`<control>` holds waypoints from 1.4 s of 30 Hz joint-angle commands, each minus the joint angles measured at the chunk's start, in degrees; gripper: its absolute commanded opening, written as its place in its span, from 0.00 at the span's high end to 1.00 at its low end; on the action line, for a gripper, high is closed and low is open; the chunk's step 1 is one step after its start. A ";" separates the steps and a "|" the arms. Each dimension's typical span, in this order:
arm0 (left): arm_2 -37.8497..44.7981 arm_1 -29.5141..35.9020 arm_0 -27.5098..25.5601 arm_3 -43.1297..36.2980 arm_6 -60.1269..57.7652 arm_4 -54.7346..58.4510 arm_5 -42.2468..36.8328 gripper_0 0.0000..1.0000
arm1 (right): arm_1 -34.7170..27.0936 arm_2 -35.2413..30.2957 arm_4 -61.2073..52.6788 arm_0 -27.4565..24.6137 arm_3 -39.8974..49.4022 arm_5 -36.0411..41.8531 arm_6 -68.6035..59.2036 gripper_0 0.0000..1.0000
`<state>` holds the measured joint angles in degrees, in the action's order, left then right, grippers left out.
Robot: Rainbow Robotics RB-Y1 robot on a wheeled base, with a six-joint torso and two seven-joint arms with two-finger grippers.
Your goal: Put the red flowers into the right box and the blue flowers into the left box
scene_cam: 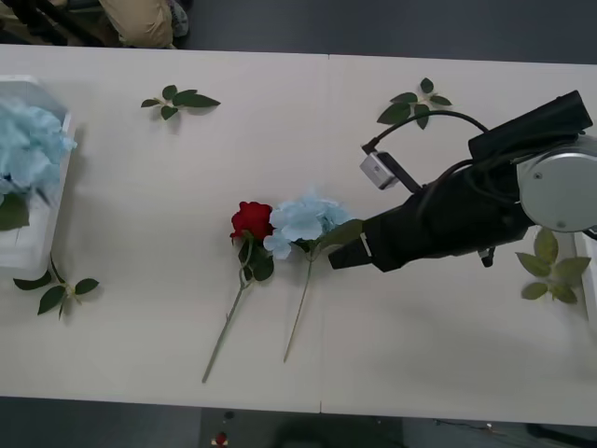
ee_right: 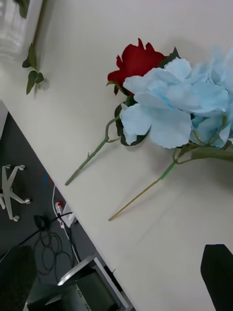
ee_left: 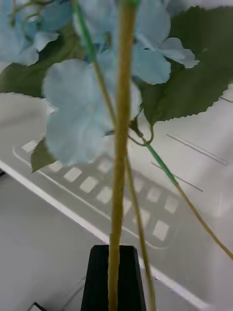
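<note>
While my right arm reaches in from the right across the table (scene_cam: 187, 308), its end effector (scene_cam: 343, 250) sits at the loose blue flower (scene_cam: 303, 220), close to its leaf. I see two black fingers (ee_right: 218, 274) on the wrist cam; they're open. Red flower (scene_cam: 252, 220) lies just left of the blue one, heads touching, both stems trailing toward the near edge. Left box (scene_cam: 28, 245) is at the far left of the table with blue flowers (scene_cam: 28, 140) already in it. On the left wrist cam, the left end effector's black finger (ee_left: 112, 277) sits at a yellowish stem (ee_left: 120, 146) above the box floor; grip unclear. Right box rim (scene_cam: 590, 280) is at the right edge. Leaf sprigs (scene_cam: 179, 101) lie scattered around.
</note>
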<state>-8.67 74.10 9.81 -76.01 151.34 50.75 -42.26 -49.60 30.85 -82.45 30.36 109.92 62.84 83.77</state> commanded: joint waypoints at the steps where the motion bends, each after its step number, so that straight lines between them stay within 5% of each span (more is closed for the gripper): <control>1: 2.60 -3.17 -1.90 5.87 3.66 0.05 6.31 1.00 | 0.73 -0.97 0.18 0.49 2.32 -0.79 9.40 0.00; 12: 2.69 -3.87 -1.72 8.07 3.66 -2.41 9.56 0.97 | 1.43 -2.29 1.06 0.58 2.15 2.38 19.59 0.00; 14: 2.69 -3.87 -1.81 8.07 3.66 -2.50 9.65 0.60 | 1.96 -3.17 1.50 0.58 2.15 3.70 22.32 0.00; 16: 2.69 -3.87 -1.81 8.15 3.66 -2.32 9.56 0.43 | 2.31 -3.87 1.50 0.58 2.06 4.75 24.25 0.00; 28: 3.75 -2.99 -1.90 7.28 3.66 5.50 10.09 0.23 | 3.46 -5.45 0.10 0.49 -0.49 6.77 31.63 0.00; 32: 4.98 -0.80 -1.99 4.20 3.66 14.73 0.95 0.14 | 3.54 -5.80 -0.08 0.49 -0.49 6.69 32.60 0.00; 42: 23.17 -0.53 -2.25 3.67 3.66 31.43 -25.24 0.00 | 3.72 -6.15 -0.08 0.40 -0.58 6.69 34.27 0.00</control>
<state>11.62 71.09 7.82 -72.00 151.34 79.66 -63.91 -46.37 25.60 -81.96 30.35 108.84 69.77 114.17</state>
